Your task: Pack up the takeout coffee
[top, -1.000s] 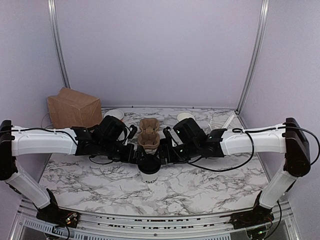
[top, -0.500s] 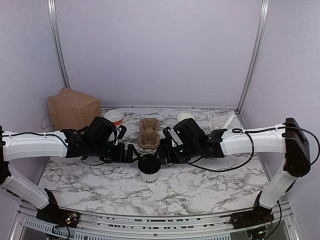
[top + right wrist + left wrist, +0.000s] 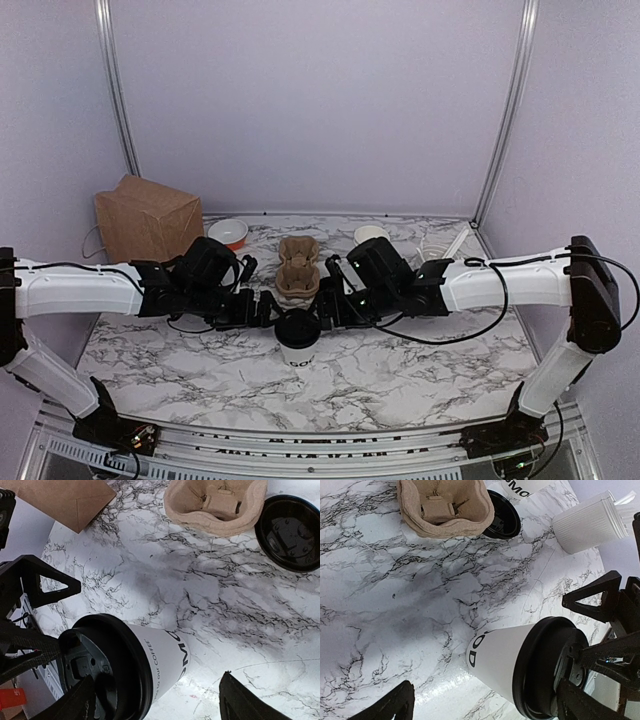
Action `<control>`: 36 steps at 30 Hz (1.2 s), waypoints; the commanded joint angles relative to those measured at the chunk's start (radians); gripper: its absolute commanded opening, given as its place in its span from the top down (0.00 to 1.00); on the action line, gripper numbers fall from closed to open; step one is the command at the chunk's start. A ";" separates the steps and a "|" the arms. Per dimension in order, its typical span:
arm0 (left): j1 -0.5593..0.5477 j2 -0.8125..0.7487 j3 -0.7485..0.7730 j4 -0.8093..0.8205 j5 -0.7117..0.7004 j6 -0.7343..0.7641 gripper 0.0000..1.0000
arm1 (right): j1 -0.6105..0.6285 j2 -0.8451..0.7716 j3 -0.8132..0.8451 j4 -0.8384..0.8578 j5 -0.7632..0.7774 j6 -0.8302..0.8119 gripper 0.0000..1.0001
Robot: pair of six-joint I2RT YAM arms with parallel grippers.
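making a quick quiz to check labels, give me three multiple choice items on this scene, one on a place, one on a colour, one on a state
1. Where does the takeout coffee stand?
a) in a well of the cardboard carrier
b) on the table, nearer the arm bases than the carrier
c) behind the carrier, against the back wall

2. What colour is the paper bag?
a) white
b) blue
c) brown

3. What state is the coffee in?
a) upright, lid on
b) tipped on its side
c) upright, lid off

Answers:
1 b, since the top view shows it on the marble in front of the carrier.
2 c, since the bag at the back left is plain brown.
3 a, since the cup stands on its base with its black lid seated on top.
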 commanded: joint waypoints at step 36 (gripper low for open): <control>0.035 0.099 -0.092 -0.034 0.005 0.039 0.01 | 0.012 -0.007 -0.042 -0.007 0.001 0.006 0.18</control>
